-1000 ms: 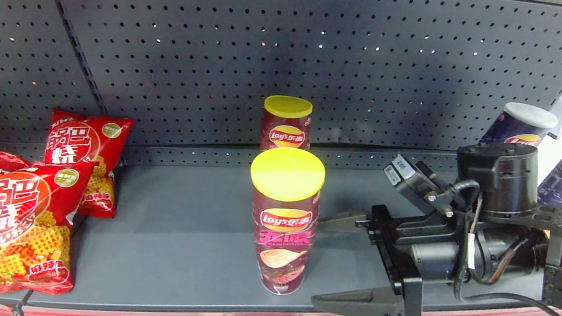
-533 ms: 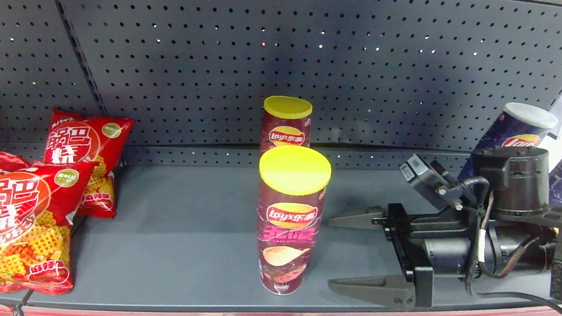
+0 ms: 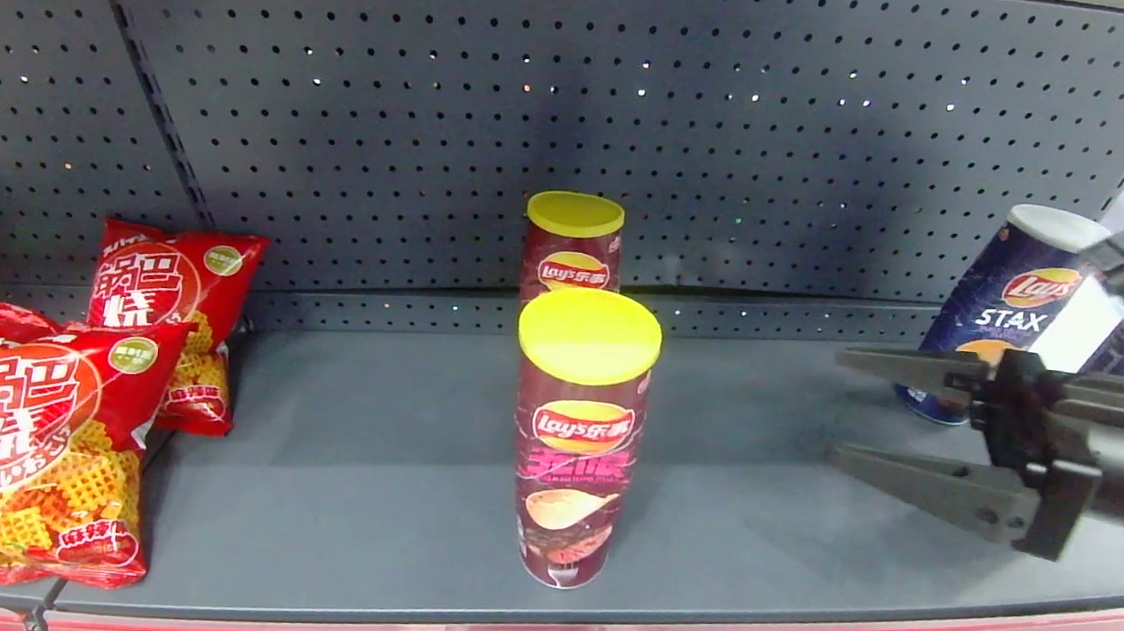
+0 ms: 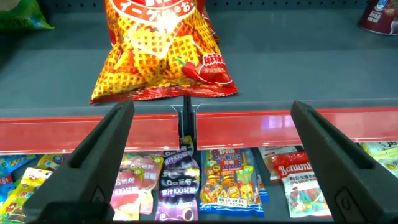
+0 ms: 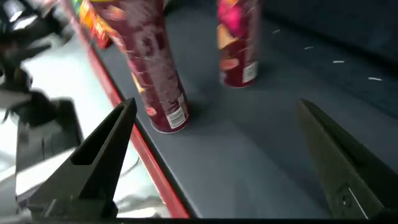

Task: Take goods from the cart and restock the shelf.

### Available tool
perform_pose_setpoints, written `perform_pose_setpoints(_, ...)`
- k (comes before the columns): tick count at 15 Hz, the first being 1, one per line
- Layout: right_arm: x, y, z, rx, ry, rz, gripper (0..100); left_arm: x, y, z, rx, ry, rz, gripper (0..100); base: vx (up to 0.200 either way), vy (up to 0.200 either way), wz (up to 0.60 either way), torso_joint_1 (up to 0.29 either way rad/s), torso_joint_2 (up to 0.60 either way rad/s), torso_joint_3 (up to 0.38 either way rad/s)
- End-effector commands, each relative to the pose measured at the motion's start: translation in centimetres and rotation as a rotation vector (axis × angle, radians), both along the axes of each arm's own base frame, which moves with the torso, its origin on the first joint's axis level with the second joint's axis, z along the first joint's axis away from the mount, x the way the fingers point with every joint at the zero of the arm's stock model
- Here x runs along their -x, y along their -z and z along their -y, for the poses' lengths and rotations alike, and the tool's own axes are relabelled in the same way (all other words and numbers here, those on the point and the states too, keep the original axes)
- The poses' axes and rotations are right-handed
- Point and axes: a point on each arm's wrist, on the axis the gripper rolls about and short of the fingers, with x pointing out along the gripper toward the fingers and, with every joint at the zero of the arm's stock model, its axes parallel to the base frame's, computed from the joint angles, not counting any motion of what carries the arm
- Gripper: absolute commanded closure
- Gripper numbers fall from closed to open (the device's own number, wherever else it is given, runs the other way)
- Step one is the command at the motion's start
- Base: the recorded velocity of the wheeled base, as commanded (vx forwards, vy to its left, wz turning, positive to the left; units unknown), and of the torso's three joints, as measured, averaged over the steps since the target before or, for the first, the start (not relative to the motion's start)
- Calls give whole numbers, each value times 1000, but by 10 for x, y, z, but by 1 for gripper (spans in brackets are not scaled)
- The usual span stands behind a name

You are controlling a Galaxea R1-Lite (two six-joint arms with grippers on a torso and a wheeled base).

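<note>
right arm (image 3: pixel 1112 469) drawn back, jaws apart, grey shelf (image 3: pixel 358 480), pegboard wall (image 3: pixel 439 95)

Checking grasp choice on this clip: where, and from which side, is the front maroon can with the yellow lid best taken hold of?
Probably the round body of the front can at mid-height, below its yellow lid, coming from the robot's right: it stands upright, and the open right hand faces it level from that side.

print | oval logo label: front chip canister (image 3: pixel 580 437) | same logo: blue canister (image 3: pixel 1010 301) | large characters: front red bag (image 3: pixel 31 434)
</note>
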Motion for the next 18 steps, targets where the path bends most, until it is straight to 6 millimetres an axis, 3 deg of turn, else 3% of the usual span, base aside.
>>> perform_pose_setpoints(1, 91, -6, 39, -150, 203, 103, 0, 0, 0, 0, 0, 0, -3, 0, 0, 0, 0, 0, 0, 0)
perform_pose_setpoints(3, 120, 12, 53, -205, 388, 189, 0, 0, 0, 0, 0, 1, -3, 0, 0, 0, 0, 0, 0, 0)
perform_pose_setpoints(5, 141, 55, 66, -228, 699, 211, 0, 0, 0, 0, 0, 0, -2, 0, 0, 0, 0, 0, 0, 0)
perform_pose_setpoints(7, 154, 89, 73, -195, 835, 204, 0, 0, 0, 0, 0, 0, -2, 0, 0, 0, 0, 0, 0, 0)
perform_pose_setpoints(15, 192, 145, 76, 16, 981, 113, 0, 0, 0, 0, 0, 0, 0, 0, 0, 0, 0, 0, 0, 0)
perform_pose_setpoints(18, 196, 146, 76, 3, 1005, 136, 0, 0, 0, 0, 0, 0, -2, 0, 0, 0, 0, 0, 0, 0)
